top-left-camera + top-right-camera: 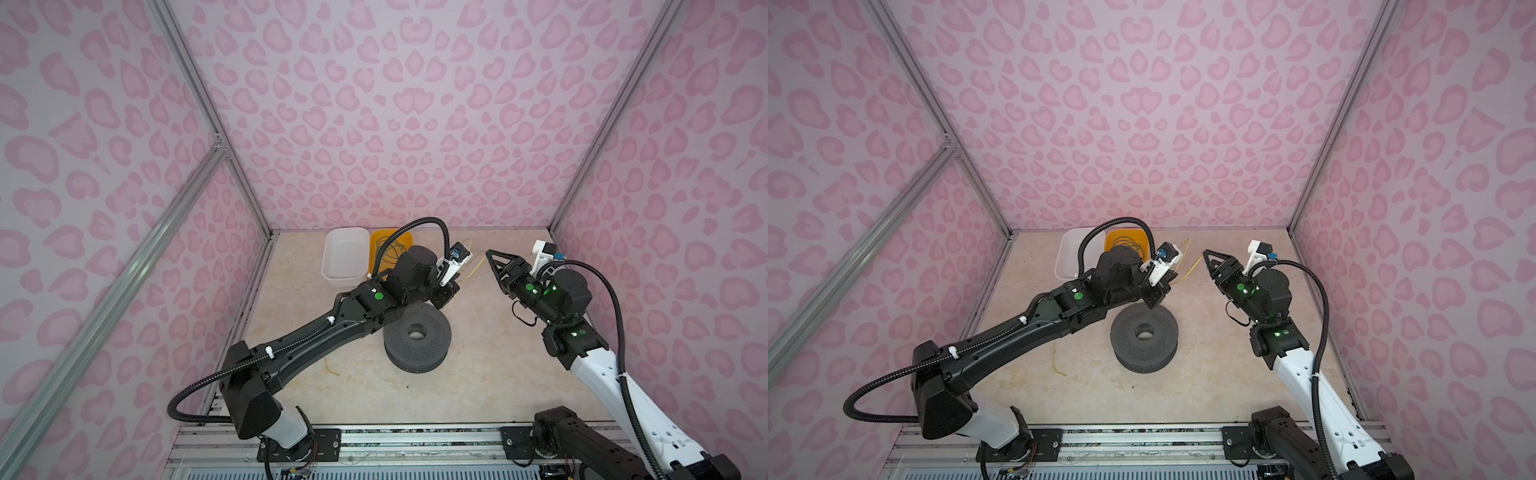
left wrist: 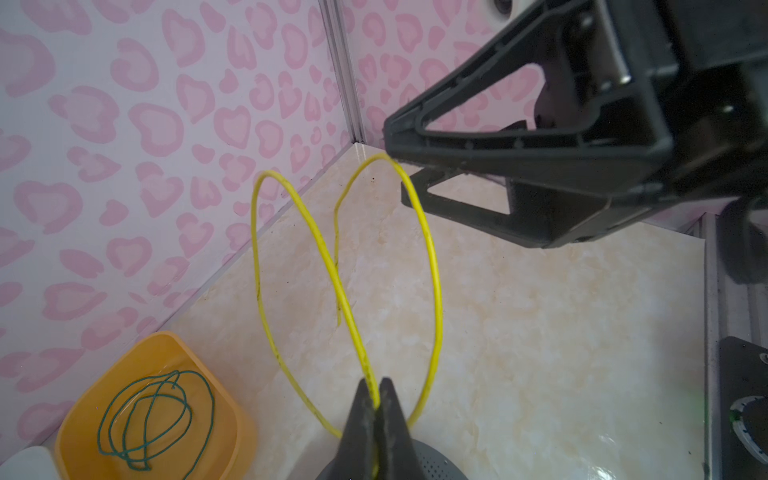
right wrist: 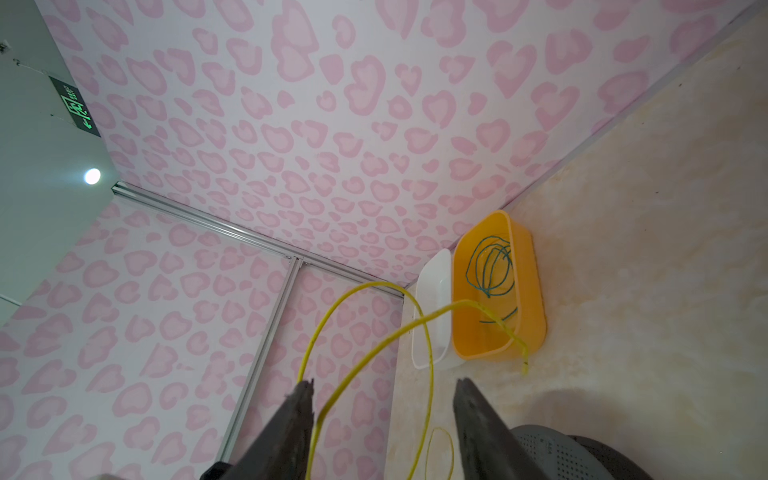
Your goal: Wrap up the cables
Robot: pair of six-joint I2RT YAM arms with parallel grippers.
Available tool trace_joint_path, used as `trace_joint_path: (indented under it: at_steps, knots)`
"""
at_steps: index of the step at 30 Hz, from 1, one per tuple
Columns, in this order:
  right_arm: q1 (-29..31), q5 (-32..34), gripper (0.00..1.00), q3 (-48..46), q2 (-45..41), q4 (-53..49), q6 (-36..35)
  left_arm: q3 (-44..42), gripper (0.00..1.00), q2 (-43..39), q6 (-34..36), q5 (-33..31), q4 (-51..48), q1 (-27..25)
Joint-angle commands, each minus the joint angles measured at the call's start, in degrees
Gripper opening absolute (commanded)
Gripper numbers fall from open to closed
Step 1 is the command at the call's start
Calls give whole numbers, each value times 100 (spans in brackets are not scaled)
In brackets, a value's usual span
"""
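**Yellow cable pinched in the left claw, right claw open beside it**

The yellow cable (image 2: pixel 336 282) rises in the air above the table (image 1: pixel 478 365) in two tall, loose loops. Both loops come together at the left gripper (image 2: pixel 376 386). Its two fingers are pressed tight on the yellow strands, so this claw is holding the cable. It holds it near the far edge of the grey perforated spool (image 1: pixel 432 345), which lies flat in the middle of the table with its round hole facing up.

The top of one loop reaches the right gripper (image 3: pixel 382 386). The fingers of this claw stand clearly apart, about half wide. One yellow strand runs through the gap, close to one finger, and I cannot tell whether it touches that finger. This claw is not closed on the cable.

The dark green cable (image 2: pixel 156 419) lies in several loose rings on the bottom of the orange bin (image 3: pixel 536 299). This bin stands at the back of the table, close to the back wall. The white bin (image 1: pixel 345 257) stands just beside it, on its left in both top views.

In both top views the left arm stretches from the front left over the table to the middle. The right arm comes from the front right, and the two claws are near each other behind the spool. The table has a pale marble pattern, and the walls (image 1: pixel 415 104) around it are pink with heart-like spots.
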Motion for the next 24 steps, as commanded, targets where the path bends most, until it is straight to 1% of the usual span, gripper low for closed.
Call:
trace_joint_path:
  at_steps: [1, 6, 8, 12, 21, 24]
  knots:
    - [35, -220, 41, -82, 147, 553, 278, 5, 3, -9, 76, -55, 166, -14]
    - [27, -261, 9, -99, 266, 766, 338, -12, 4, -31, 99, -84, 158, -23]
    - [2, -280, 0, -52, 277, 754, 301, -25, 4, -56, 125, -124, 150, -23]
    - [-152, -177, 0, 59, 217, 560, 134, -84, 3, -153, 164, -118, 125, -26]
    - [-777, -3, 0, 400, 354, 497, -86, -375, 3, -664, 283, -22, 63, -98]
    - [-1084, 129, 0, 451, 351, 530, -64, -547, 4, -890, 313, -39, -11, -96]
